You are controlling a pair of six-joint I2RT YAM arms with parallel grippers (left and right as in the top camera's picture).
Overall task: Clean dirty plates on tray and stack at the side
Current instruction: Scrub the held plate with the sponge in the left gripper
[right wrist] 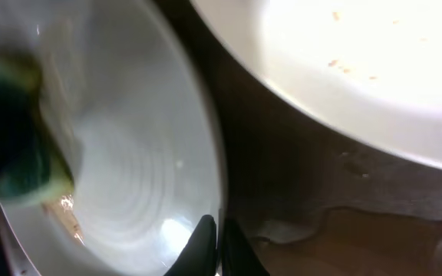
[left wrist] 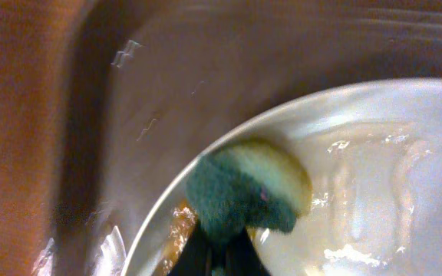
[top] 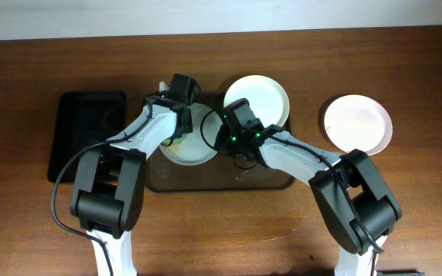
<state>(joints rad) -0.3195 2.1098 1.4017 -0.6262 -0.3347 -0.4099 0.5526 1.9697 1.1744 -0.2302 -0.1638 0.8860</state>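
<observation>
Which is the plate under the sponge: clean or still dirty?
Still dirty. The plate has a brown streak at its rim beside the sponge, and wet smears across its middle.

Middle of the worktop: tray. In its left half, left plate; behind and to the right of that, right plate, lapping over the tray's far rim. Well right of the tray, directly on the worktop, third plate. Left of the tray, just beside it, smaller tray. On the left plate's left side, sponge, at the tip of the left hand. At that plate's right rim, between the two plates, right hand
</observation>
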